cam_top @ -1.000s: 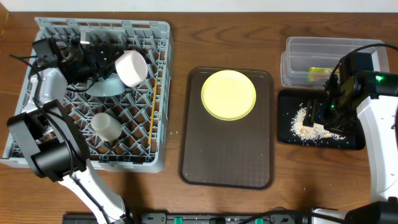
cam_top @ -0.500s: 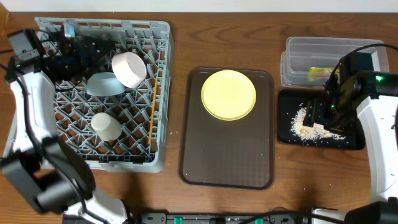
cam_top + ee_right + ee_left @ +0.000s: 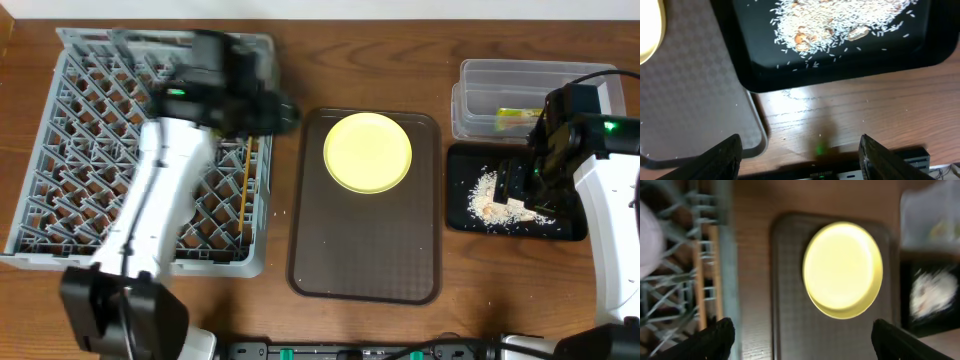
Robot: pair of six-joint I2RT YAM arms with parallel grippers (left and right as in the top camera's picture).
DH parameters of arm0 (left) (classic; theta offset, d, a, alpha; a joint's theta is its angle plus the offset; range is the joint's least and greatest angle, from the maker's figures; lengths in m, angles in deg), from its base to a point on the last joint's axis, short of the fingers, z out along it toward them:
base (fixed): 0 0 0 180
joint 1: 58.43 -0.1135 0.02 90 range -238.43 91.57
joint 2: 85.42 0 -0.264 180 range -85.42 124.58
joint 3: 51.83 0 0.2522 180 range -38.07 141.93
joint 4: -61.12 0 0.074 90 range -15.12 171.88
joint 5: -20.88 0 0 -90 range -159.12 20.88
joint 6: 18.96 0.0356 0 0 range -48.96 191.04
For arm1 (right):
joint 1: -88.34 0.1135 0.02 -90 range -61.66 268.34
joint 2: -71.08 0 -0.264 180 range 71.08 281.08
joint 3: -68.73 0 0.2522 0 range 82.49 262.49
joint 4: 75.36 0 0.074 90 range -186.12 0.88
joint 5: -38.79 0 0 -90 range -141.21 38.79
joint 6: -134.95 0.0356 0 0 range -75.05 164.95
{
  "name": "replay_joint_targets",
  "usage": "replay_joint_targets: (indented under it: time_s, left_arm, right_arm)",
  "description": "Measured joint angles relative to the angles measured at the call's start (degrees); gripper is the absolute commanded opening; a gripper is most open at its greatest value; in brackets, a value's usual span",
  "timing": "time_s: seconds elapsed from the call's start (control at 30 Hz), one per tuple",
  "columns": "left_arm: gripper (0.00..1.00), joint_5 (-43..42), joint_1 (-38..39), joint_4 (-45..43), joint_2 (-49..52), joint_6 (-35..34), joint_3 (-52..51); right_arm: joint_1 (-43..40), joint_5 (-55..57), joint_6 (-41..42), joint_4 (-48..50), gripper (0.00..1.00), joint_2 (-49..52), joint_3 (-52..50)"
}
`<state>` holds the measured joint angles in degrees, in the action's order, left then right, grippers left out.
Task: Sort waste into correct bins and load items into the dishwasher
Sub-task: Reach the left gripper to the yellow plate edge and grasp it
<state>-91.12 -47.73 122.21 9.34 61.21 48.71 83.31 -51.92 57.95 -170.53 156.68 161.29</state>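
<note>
The left arm (image 3: pixel 145 230) comes up from the bottom left of the overhead frame. It crosses the grey dish rack (image 3: pixel 60 200) at a slant, and its head is a dark blur over the rack's upper right corner. The left jaws are spread wide with nothing between them. In the left wrist view the two dark fingertips (image 3: pixel 715 340) sit at the bottom corners, well apart, and the yellow plate (image 3: pixel 842 270) fills the middle of the frame above them. The wooden chopsticks (image 3: pixel 245 190) lie along the rack's right side among the pegs. A white smear at the left edge of the left wrist view is too blurred to name.

At centre frame the dark brown serving tray (image 3: pixel 365 250) lies on the counter (image 3: pixel 470 290), and the plate rests on its upper half.

The right arm (image 3: pixel 610 210) rises along the right edge. The right jaws hang over the black tray (image 3: pixel 458 225), spread and holding nothing. In the right wrist view the fingertips (image 3: pixel 722 155) flank bare counter wood just below that tray's edge. The beige leftovers (image 3: pixel 490 197) are heaped on the tray's left part.

Farthest off, at the upper right, the clear tub (image 3: pixel 480 80) stands just beside the black tray's upper edge. The green-and-orange wrapper (image 3: pixel 512 117) lies inside it.
</note>
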Motion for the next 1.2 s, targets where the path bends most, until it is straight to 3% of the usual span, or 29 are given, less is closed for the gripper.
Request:
replay_joint_targets:
  time_s: [0.3,0.7,0.9,1.2]
  left_arm:
    - [0.89,17.9,24.2,-4.4,4.2,6.2,0.0]
    - [0.88,21.3,35.4,-12.0,20.2,14.4,0.0]
    - [0.79,21.6,36.1,-12.4,26.5,16.5,0.0]
    - [0.44,26.5,36.2,-12.9,27.8,17.3,0.1]
  right_arm:
    - [0.0,0.8,0.7,-0.2,0.72,0.0,0.0]
    - [0.0,0.8,0.9,-0.7,0.73,0.0,0.0]
    - [0.0,0.8,1.0,-0.7,0.73,0.0,0.0]
    - [0.0,0.8,1.0,-0.7,0.73,0.0,0.0]
